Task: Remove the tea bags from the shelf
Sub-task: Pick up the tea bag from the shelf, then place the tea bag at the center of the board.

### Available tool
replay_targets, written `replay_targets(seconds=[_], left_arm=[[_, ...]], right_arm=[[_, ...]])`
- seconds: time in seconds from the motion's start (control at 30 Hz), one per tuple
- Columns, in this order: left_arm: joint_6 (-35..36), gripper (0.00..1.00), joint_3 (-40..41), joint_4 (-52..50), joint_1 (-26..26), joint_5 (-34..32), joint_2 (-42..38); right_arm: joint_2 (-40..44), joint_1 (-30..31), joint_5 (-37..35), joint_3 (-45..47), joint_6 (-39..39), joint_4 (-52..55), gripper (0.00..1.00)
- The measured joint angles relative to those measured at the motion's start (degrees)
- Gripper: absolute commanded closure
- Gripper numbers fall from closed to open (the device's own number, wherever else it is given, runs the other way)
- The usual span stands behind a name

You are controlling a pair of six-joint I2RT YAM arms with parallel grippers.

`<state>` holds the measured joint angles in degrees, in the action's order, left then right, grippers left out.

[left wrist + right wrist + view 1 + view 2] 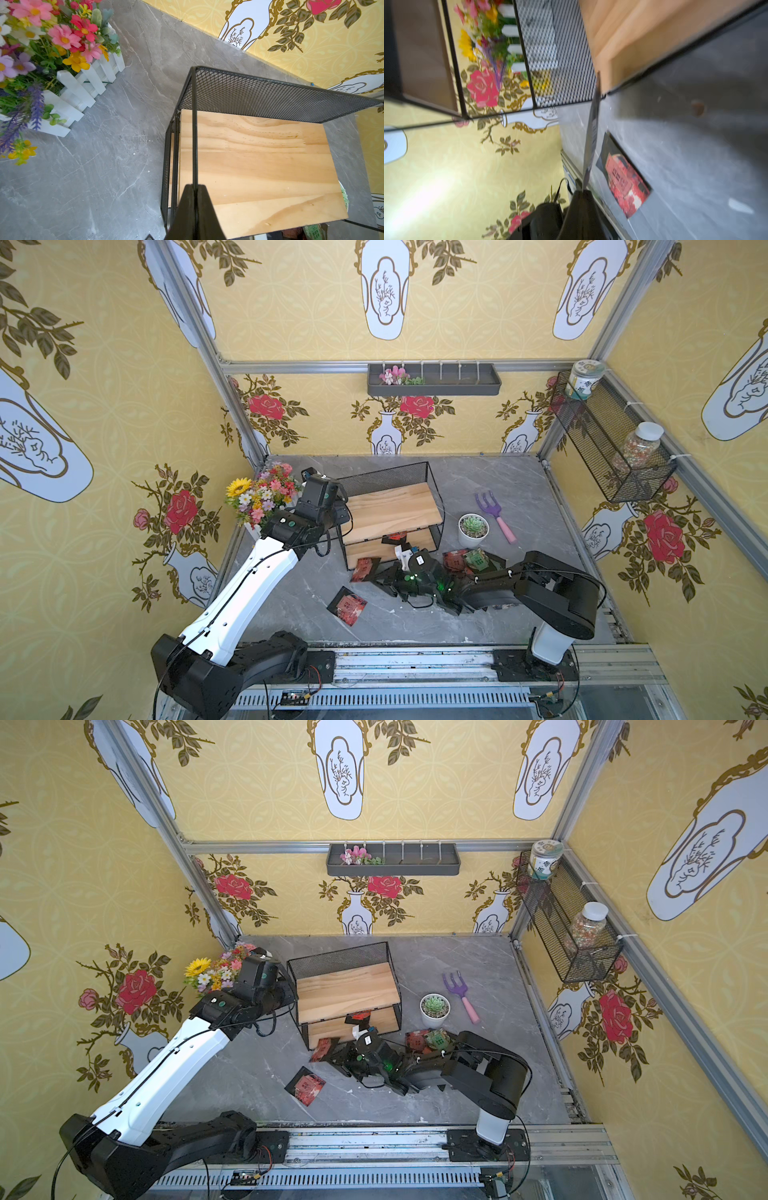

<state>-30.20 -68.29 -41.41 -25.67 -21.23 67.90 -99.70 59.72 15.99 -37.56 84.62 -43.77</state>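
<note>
The right tool (584, 190) is pressed together on one edge of the held tea bag (591, 135), a dark sachet seen edge-on. Its far end lies just beside the front lower corner of the shelf (566, 62). A red tea bag (625, 182) lies flat on the surface (695, 166) next to the held one. The left tool (195, 188) pinches a thin top wire of the shelf frame. In a top view, a third tea bag (395, 537) lies on the lower board, and further tea bags (465, 560) lie on the surface off the shelf's right end.
</note>
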Motion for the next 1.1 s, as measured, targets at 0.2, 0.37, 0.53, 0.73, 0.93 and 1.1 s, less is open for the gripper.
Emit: replay_targets(seconds=[0.2,0.37,0.53,0.73,0.93,1.1], left_arm=[[0.0,1.0,0.0,0.0,0.0,0.0,0.0],[0.0,1.0,0.0,0.0,0.0,0.0,0.0],[0.0,1.0,-0.1,-0.1,0.0,0.0,0.0],[0.0,1.0,-0.3,-0.1,0.0,0.0,0.4],[0.1,1.0,-0.7,-0.2,0.0,0.0,0.7],[0.2,1.0,-0.8,-0.2,0.0,0.0,0.9]], right_arm=[[0.1,2.2,6.3,1.0,-1.1,0.1,1.0],[-1.6,2.9,8.3,-0.3,-1.4,1.8,1.0],[-2.5,2.9,8.5,-1.1,-1.3,4.9,0.99],[-1.2,3.0,7.9,-0.9,-1.2,9.6,0.61],[5.4,2.3,5.6,0.1,-1.9,14.6,0.54],[11.1,0.6,-1.1,1.4,-1.9,18.1,0.85]])
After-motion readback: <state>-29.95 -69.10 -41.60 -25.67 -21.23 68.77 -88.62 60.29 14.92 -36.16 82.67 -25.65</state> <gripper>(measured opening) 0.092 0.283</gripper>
